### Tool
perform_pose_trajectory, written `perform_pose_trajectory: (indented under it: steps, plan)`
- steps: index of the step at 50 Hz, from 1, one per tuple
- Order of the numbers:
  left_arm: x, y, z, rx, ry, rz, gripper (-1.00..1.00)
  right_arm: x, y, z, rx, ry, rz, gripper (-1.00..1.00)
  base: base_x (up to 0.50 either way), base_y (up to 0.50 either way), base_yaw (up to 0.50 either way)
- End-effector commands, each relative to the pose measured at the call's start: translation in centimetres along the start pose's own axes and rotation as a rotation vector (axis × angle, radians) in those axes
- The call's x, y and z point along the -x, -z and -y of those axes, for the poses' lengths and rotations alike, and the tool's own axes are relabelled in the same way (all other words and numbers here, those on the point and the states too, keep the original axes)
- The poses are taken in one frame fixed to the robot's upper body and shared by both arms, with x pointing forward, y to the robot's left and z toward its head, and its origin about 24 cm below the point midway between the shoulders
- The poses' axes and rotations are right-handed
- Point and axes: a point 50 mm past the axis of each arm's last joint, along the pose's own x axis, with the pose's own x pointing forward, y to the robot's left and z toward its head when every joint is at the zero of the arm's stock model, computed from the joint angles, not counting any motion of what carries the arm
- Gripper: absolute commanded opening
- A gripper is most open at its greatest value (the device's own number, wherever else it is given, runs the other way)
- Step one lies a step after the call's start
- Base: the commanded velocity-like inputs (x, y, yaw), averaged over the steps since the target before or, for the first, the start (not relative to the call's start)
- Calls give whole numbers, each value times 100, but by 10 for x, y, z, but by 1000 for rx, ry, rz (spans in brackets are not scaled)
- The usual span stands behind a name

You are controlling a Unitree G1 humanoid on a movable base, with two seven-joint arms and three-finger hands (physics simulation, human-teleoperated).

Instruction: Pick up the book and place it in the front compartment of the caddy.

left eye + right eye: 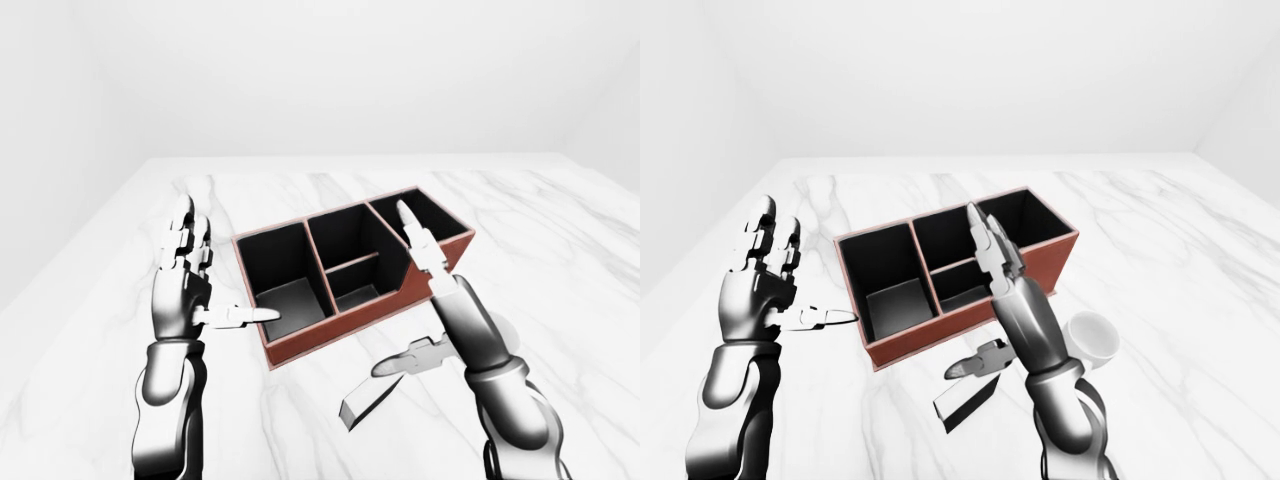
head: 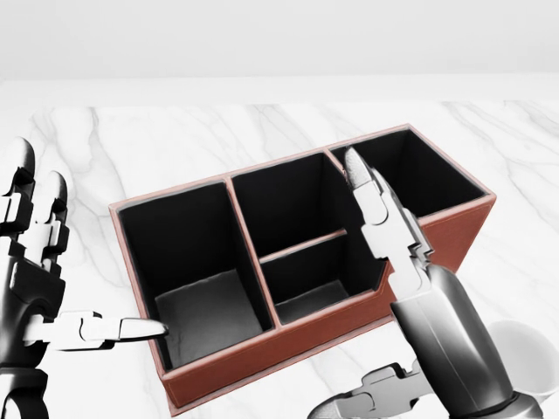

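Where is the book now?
In the left-eye view the book lies on the marble table at lower centre, below the caddy, under the open right hand.

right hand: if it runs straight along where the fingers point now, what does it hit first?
Probably the caddy. The right hand is open, its long fingers aimed up-view over the caddy's stepped wall toward the middle compartments. Height is unclear, so it may pass above the rim.

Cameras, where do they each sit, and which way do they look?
Left-eye view: on the robot's head, looking down at the caddy on the marble table; both arms show, left hand, right hand.
Right-eye view: beside it, same scene, plus the book and a white cup.
Head view: closer, caddy fills it.
All share caddy and hands.
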Motion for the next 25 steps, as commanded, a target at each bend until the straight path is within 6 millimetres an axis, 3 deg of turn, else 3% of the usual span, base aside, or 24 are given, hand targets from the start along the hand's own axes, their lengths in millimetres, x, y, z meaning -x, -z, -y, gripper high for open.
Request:
perform_pose_trajectory:
  steps: [1, 25]
  plan:
    - [-1, 1, -1, 0, -2, -3, 100, 7, -2, -9, 27, -55, -25, 100, 0, 0, 0]
    - [-1, 2, -1, -1, -3, -10, 100, 10, -16, -8, 77, -95, 16, 100, 0, 0, 0]
